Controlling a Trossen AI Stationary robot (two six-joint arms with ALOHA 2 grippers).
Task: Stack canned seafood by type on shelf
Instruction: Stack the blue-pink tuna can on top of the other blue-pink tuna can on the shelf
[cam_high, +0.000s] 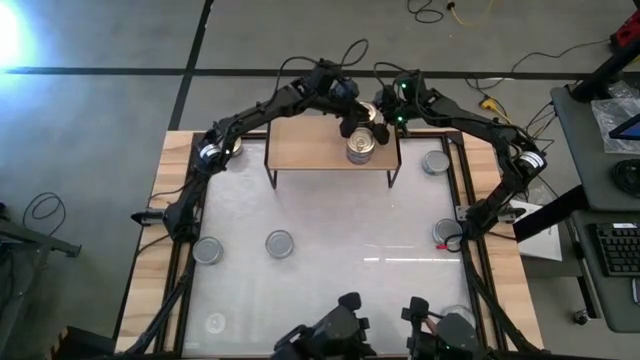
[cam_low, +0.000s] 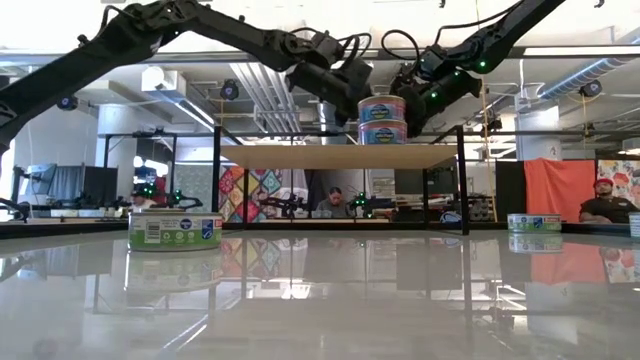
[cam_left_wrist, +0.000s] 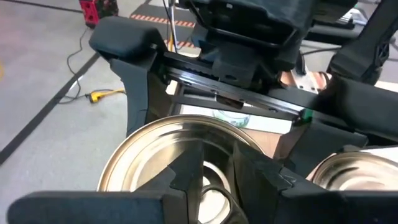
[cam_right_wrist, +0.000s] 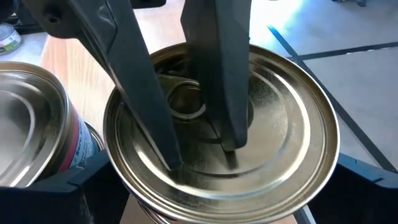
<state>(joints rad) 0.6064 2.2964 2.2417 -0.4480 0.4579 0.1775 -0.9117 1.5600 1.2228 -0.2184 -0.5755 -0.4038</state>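
Note:
The light-wood shelf stands at the table's far middle. On its right part a stack of tins stands, two high in the low view. Just behind it a gold pull-ring tin sits on another tin. My right gripper comes from the right and is shut on this top tin. My left gripper comes from the left, its fingers a narrow gap apart over the tin's lid. The near stack's top also shows in the right wrist view. My left gripper's two fingertips stand on the tin's lid, near its middle, on either side of the pull ring. They slant down from above and from the table's left. The tin sits level on the tin below it. My right gripper holds the top tin by its round side wall, one finger on each side, the fingers wide apart. They slant down from the table's far right. The tin is upright and rests on the tin under it.
Loose tins lie on the white table: two at the near left, one at the far left, two at the right. The shelf's left half is bare. People sit in the room beyond.

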